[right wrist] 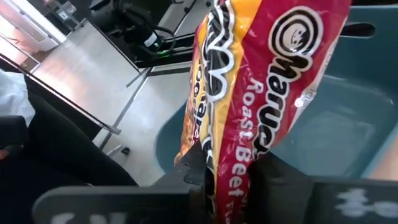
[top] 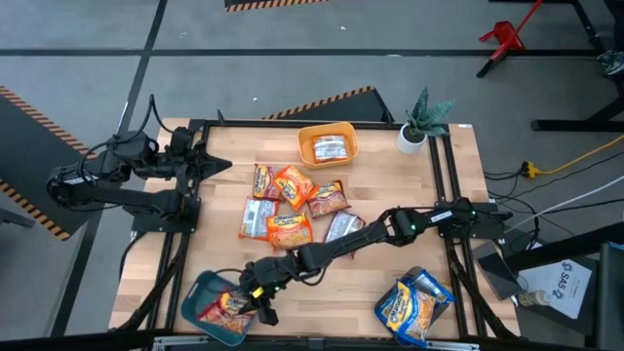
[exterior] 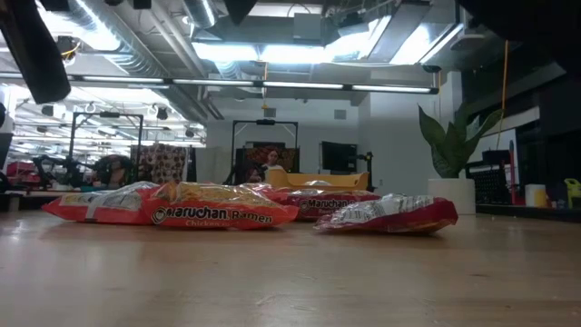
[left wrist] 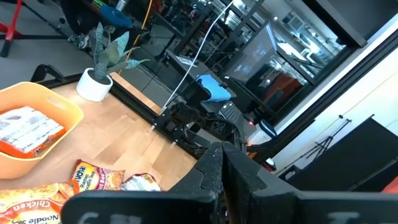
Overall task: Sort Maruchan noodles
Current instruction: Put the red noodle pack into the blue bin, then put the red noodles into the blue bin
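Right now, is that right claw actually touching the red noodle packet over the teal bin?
Touching. The right wrist view shows the right gripper pinching the Roast Beef packet between its fingers.

Noodle packets (top: 291,205) crowd the table's middle; bare wood (top: 390,185) beside them lies free

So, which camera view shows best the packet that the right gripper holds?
The right wrist view: the red-orange packet fills it, label readable, between the fingers over the teal bin. The high view shows it small. The low and left wrist views miss it.

Seven loose noodle packets (top: 289,207), three bins (top: 328,144), one plant (top: 421,122)
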You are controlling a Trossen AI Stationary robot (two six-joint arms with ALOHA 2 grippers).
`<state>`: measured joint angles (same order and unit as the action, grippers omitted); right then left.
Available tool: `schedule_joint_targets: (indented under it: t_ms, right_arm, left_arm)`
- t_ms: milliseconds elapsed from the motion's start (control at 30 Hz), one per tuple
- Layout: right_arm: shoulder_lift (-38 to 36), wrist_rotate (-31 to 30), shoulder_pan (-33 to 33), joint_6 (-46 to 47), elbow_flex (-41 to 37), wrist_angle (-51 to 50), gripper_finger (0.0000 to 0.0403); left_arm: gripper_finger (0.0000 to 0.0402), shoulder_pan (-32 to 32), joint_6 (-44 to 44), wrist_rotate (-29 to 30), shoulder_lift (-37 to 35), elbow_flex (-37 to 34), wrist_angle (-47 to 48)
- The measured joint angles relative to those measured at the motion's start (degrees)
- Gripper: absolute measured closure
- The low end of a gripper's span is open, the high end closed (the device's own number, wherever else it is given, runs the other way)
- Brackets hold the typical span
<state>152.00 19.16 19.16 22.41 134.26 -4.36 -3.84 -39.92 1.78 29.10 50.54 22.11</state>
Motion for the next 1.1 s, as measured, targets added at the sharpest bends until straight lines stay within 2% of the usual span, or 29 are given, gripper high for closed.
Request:
schedule_joint_targets:
  t_ms: [300, 433, 600, 767, 967, 1100]
  right_arm:
    - [0.0, -0.5, -0.6, -0.1, 0.0, -0.2, 0.0243]
    - [0.0, -0.5, -1.2, -0.1, 0.0, 0.1, 0.0214]
    - [-0.9, -0.5, -2.5, -1.0, 0.7, -2.3, 0.0214]
    - [-2.6, -1.7, -2.4, -6.3, 0.8, -5.5, 0.0225]
    - [-8.6, -3.6, -3.5, -9.3, 0.7, -18.4, 0.0226]
    - [-15.4, -4.1, -4.7, -11.8, 0.8, -30.8, 0.0227]
  left_arm:
    - [0.0401, 0.0, 0.0, -1.5, 0.0, 0.0, 0.8]
    - [0.0401, 0.0, 0.0, -1.5, 0.0, 0.0, 2.7]
    - [0.0401, 0.0, 0.0, -1.6, 0.0, 0.0, 4.7]
    - [0.0401, 0.0, -0.3, -2.8, 0.0, 0.0, 10.2]
    - [0.0401, 2.6, -1.9, -7.5, 1.6, 0.0, 22.5]
    - [0.0401, 6.4, -2.0, -9.4, 3.9, 0.0, 25.9]
